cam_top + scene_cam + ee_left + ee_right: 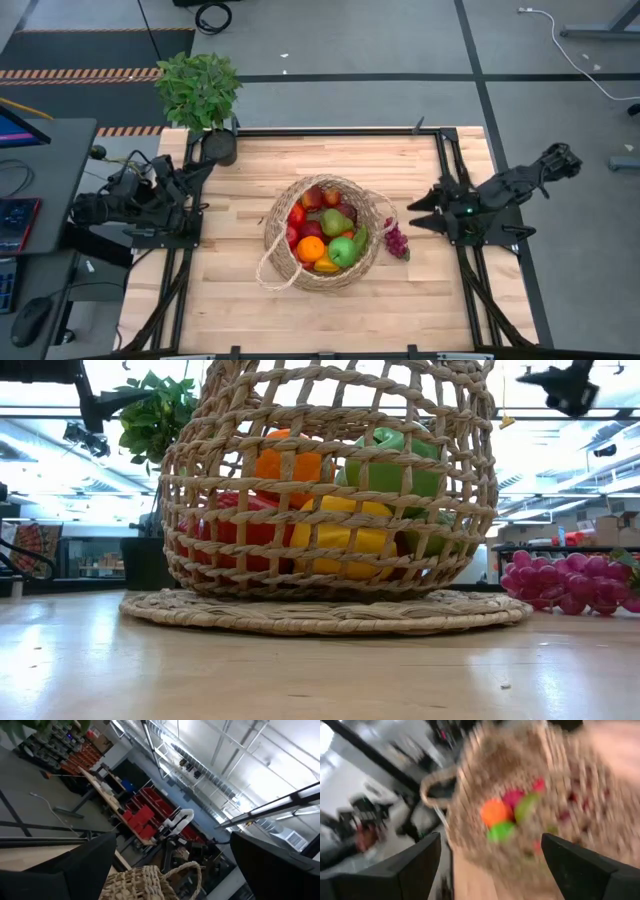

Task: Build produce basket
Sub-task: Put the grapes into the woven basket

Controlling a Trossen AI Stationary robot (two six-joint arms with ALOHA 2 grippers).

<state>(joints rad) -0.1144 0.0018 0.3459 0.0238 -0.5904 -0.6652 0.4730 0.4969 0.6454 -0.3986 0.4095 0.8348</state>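
At centre frame in the high view, the basket [322,233] is sitting full of produce [322,238], while the grapes [397,241] are lying outside, just right of its rim, probably next to go in. I am holding my right gripper [412,214] wide and empty near them; my left gripper [197,184] is waiting wide at the left edge. Weave is hiding the lower fruit.
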